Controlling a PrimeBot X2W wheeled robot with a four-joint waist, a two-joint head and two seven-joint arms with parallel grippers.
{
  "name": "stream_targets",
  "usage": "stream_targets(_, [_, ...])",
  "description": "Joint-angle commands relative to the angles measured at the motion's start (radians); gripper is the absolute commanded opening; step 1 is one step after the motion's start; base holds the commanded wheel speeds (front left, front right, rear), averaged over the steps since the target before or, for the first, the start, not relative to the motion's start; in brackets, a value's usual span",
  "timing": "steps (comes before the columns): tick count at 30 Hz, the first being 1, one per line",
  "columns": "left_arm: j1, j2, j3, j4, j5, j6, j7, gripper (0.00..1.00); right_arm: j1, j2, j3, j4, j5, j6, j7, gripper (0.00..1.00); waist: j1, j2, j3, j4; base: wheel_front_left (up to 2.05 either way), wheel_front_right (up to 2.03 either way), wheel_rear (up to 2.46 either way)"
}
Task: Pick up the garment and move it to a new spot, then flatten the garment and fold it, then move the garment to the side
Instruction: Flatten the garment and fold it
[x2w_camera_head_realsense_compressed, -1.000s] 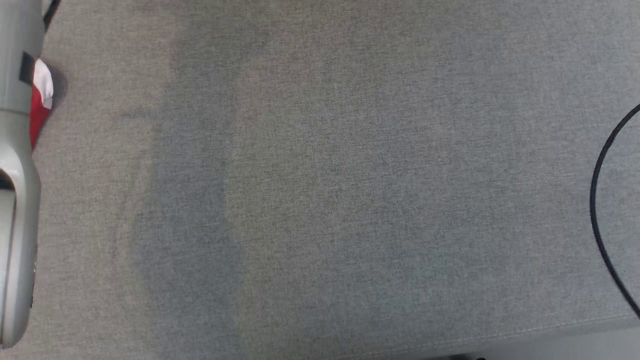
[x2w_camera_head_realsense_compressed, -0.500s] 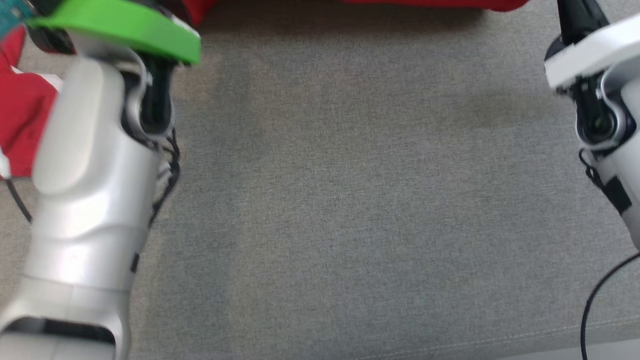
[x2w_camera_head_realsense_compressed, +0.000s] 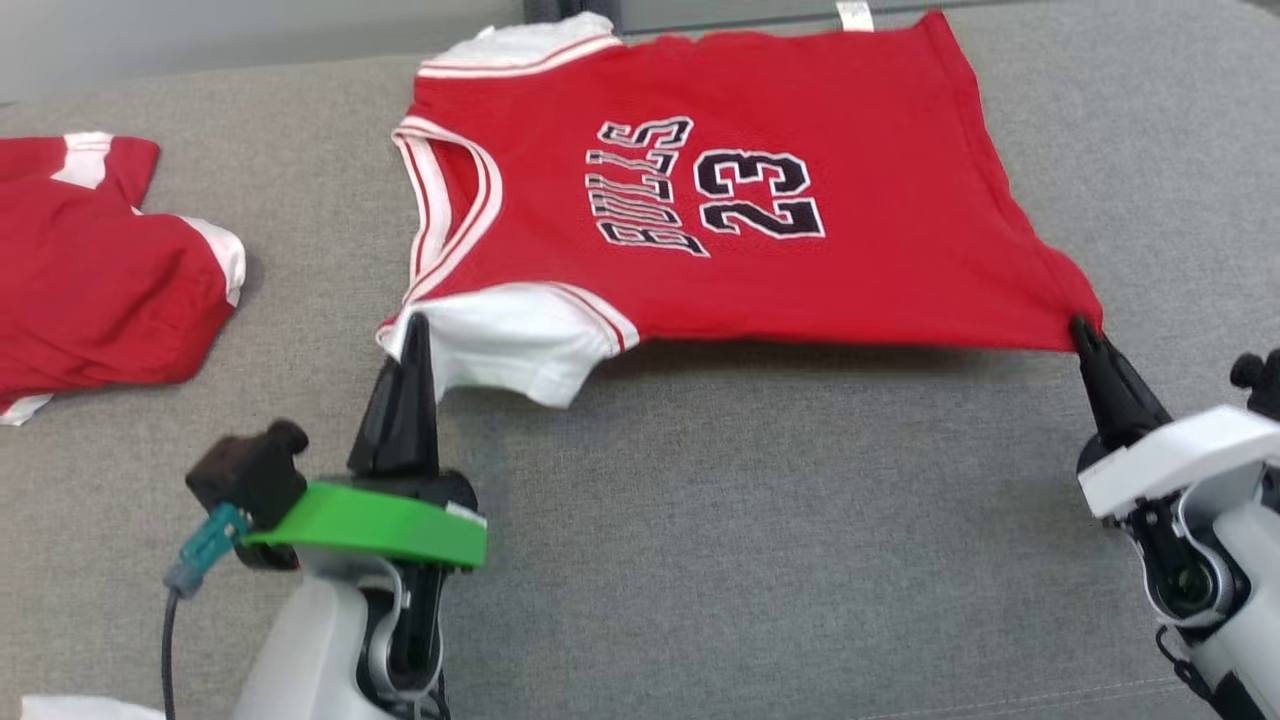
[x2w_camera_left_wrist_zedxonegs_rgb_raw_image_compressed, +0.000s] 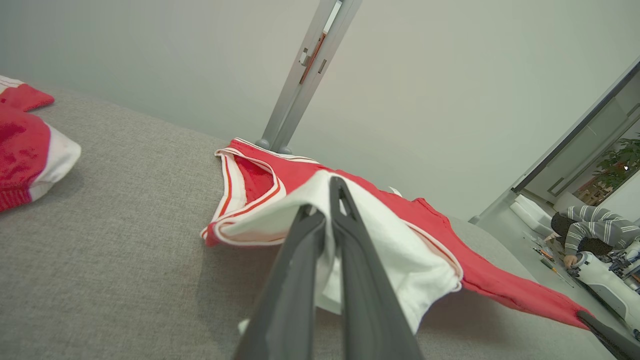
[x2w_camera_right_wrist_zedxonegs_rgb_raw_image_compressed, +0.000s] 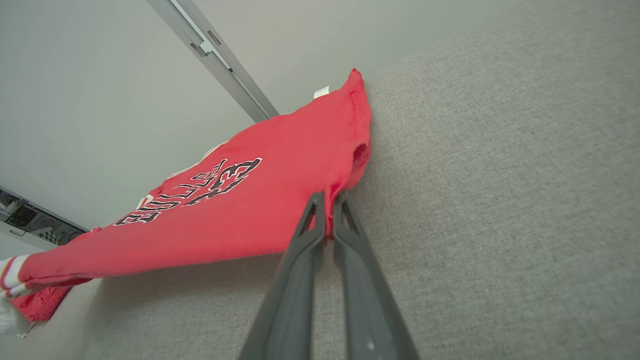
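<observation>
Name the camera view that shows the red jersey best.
Head view: the whole red jersey is spread out, front print readable. The left wrist view gives its white sleeve, pinched by the left gripper; the right wrist view gives its hem corner in the right gripper and slanted lettering.

One jersey (x2w_camera_head_realsense_compressed: 720, 200), spread across the far middle of the upholstered surface (x2w_camera_head_realsense_compressed: 750, 520), near edge apparently raised off it; left gripper (x2w_camera_head_realsense_compressed: 415, 335) at its near left sleeve; right gripper (x2w_camera_head_realsense_compressed: 1082, 330) at its near right corner; second garment (x2w_camera_head_realsense_compressed: 90, 290) lying well apart, far left; post (x2w_camera_left_wrist_zedxonegs_rgb_raw_image_compressed: 305, 75) behind the jersey
</observation>
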Motion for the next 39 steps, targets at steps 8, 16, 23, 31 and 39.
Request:
stream_targets(8, [0.236, -0.01, -0.007, -0.092, 0.0, 0.035, -0.004, 0.0, 0.238, 0.032, -0.108, -0.048, -0.072, 0.0, -0.004, 0.0, 0.0001, 0.0, -0.1, 0.024, 0.0, 0.0, 0.0])
stream_targets(16, [0.341, -0.013, -0.075, -0.096, 0.009, 0.046, 0.002, 0.0, 0.432, 0.075, -0.234, -0.114, -0.154, -0.001, 0.024, 0.0, 0.0001, 0.0, -0.131, 0.046, 0.0, 0.0, 0.0])
stream_targets(23, [0.373, 0.007, -0.103, -0.093, 0.021, 0.042, 0.018, 0.0, 0.528, 0.14, -0.367, -0.185, -0.216, -0.001, 0.119, 0.0, 0.0001, 0.0, -0.138, 0.04, 0.0, 0.0, 0.0])
stream_targets(31, [0.3, 0.026, -0.133, -0.068, 0.054, 0.025, 0.04, 0.0, 0.509, 0.217, -0.44, -0.252, -0.303, 0.0, 0.231, 0.0, 0.0001, 0.0, -0.128, 0.029, 0.0, 0.0, 0.0])
stream_targets(39, [0.19, 0.046, -0.148, -0.016, 0.07, 0.004, 0.077, 0.0, 0.444, 0.277, -0.479, -0.274, -0.344, 0.0, 0.345, 0.0, 0.0001, 0.0, -0.12, -0.001, 0.0, 0.0, 0.0])
